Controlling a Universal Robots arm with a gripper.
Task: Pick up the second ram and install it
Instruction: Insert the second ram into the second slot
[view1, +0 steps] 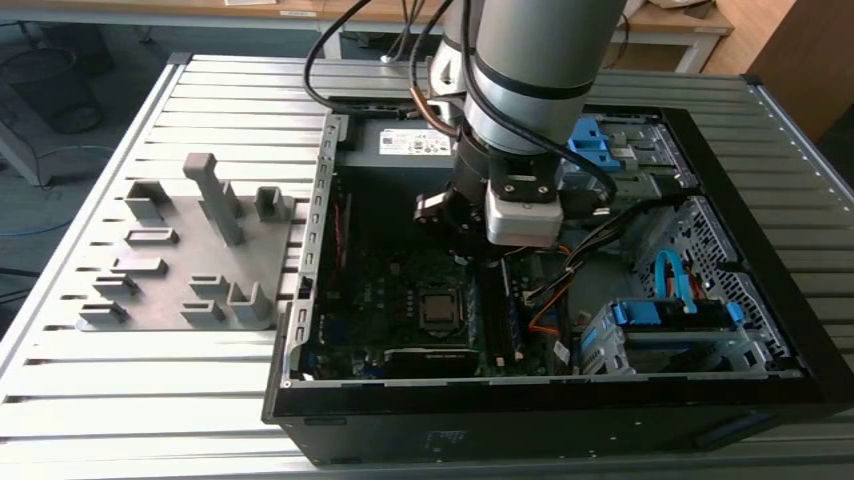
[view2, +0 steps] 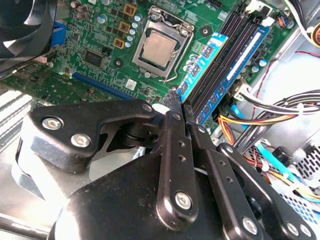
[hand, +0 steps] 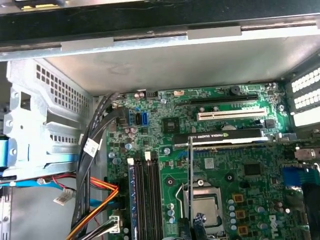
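Observation:
My gripper (view1: 503, 255) reaches down into the open computer case (view1: 747, 200), over the green motherboard (view2: 100, 75). In the second wrist view its black fingers (view2: 172, 150) are shut on the second ram (view2: 205, 65), a narrow stick with blue labels that runs out past the fingertips. In the first wrist view the ram (hand: 191, 175) is seen edge-on as a thin line. It hangs above the board between the processor socket (view2: 160, 47) and the dark memory slots (view2: 240, 50), parallel to the slots (hand: 147, 200) and slightly to the socket's side.
A grey fixture plate (view1: 174, 270) with upright blocks lies on the slatted table at the exterior view's left. Inside the case are a black expansion card (hand: 220, 137), orange and black cables (hand: 95, 200), a blue-handled drive cage (view1: 667, 320) and a fan (view2: 20, 25).

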